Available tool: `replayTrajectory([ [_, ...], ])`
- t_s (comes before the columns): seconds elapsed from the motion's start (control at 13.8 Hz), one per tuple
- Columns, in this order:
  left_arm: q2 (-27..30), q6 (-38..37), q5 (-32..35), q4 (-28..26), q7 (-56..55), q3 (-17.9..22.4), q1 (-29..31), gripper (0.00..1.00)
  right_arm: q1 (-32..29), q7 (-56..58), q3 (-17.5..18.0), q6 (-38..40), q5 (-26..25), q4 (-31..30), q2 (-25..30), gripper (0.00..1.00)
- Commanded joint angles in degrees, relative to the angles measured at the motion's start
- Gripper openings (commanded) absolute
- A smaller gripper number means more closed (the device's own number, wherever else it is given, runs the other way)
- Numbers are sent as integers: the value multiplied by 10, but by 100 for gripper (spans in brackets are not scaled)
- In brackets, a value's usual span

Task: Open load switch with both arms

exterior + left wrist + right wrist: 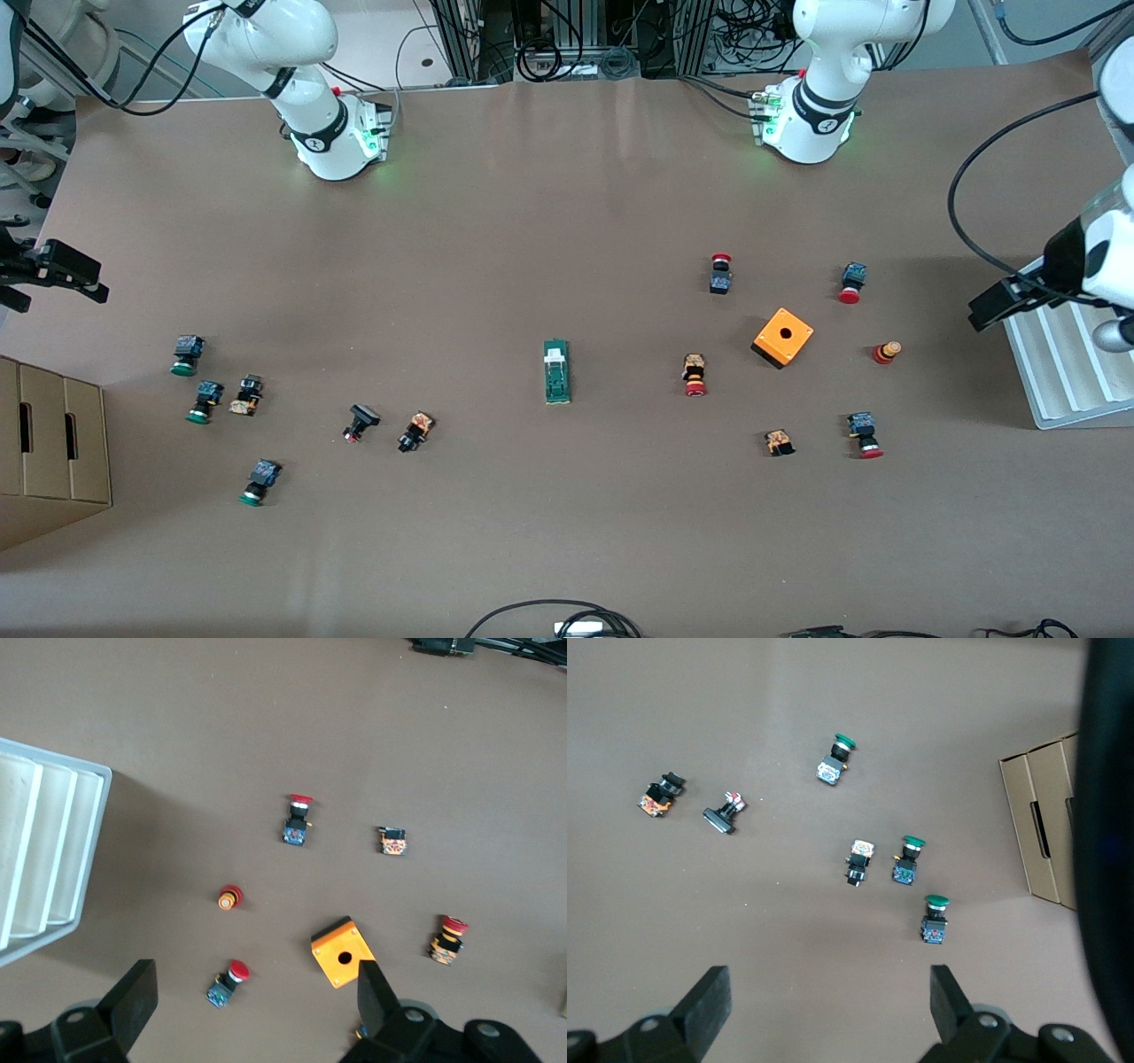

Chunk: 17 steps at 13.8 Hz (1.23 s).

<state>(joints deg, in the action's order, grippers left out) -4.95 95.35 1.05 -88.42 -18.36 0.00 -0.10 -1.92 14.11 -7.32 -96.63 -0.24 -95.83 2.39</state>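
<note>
The slim green rectangular load switch with its small white block lies flat on the brown surface, about midway between the two arms' ends and well apart from both hands, with nothing touching it.

The left hand hangs in the air at the left arm's end of the surface, beside the white ridged plastic tray, its fingers spread wide and holding nothing. Under it, in the left wrist view, sit the orange cube box with a round hole and several red-capped push-buttons scattered around the box; one small orange-and-black block lies among them. The load switch lies farther toward the middle of the surface than this group.

The right hand hovers at the right arm's end, over the edge of the surface above the brown cardboard box, its fingers also spread wide and empty. Below it lie three green-capped push-buttons, a black-and-white button part, a black flat-headed button and an orange-and-black block, all between that hand and the load switch.
</note>
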Motion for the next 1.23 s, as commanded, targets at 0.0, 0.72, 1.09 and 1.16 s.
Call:
replayTrajectory([
  [0.0, -2, -14, -53, 7, 65, 43, 18, 100, 0, 0, -1, -4, 14, 6, -1, 100],
  [0.72, -12, -39, -49, 27, 92, 50, 18, 100, 0, 0, -1, -4, 14, 6, -1, 100],
  [1.09, -12, -39, -49, 26, 93, 50, 18, 100, 1, 0, -1, -4, 14, 6, -1, 100],
  [1.16, -12, -39, -49, 25, 93, 50, 18, 100, 2, 0, -1, -4, 14, 6, -1, 100],
])
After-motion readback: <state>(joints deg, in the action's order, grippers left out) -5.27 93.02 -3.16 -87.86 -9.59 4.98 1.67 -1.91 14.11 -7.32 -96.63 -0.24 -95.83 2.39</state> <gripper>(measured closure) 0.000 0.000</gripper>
